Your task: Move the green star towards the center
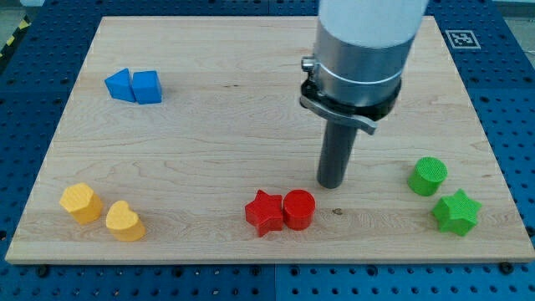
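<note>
The green star (pixel 456 211) lies near the board's lower right corner. A green cylinder (pixel 428 176) sits just above and left of it, almost touching. My tip (pixel 332 183) rests on the board at the view's centre right. It is well to the left of the green star and cylinder, and just above and right of the red cylinder (pixel 298 209). It touches no block.
A red star (pixel 265 212) touches the red cylinder's left side. Two blue blocks (pixel 134 86) sit together at the upper left. A yellow hexagon-like block (pixel 80 202) and a yellow heart (pixel 124 221) lie at the lower left. The wooden board (pixel 209 125) has blue pegboard around it.
</note>
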### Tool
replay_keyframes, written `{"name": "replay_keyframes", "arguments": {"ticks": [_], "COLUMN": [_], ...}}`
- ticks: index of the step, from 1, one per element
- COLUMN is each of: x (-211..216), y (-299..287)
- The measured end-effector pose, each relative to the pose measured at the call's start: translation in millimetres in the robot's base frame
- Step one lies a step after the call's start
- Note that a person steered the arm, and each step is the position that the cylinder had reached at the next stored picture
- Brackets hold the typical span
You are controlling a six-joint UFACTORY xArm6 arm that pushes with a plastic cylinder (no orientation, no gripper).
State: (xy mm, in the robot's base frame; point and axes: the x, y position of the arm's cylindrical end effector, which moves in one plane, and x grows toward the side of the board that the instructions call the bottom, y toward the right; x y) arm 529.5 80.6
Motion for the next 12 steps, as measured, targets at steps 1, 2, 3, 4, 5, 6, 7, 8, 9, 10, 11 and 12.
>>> {"name": "replay_keyframes", "arguments": {"ticks": [1, 2, 3, 4, 5, 6, 7, 8, 9, 10, 11, 12], "x": [7.9, 35.6, 63.0, 85.2, 89.0, 89.0, 88.8, 88.8, 84.1, 72.5, 72.1, 72.1], "y": [15.9, 15.9, 24.3, 56.2, 65.4, 72.7, 129.2, 145.3, 151.8, 175.6, 175.6, 173.4]}}
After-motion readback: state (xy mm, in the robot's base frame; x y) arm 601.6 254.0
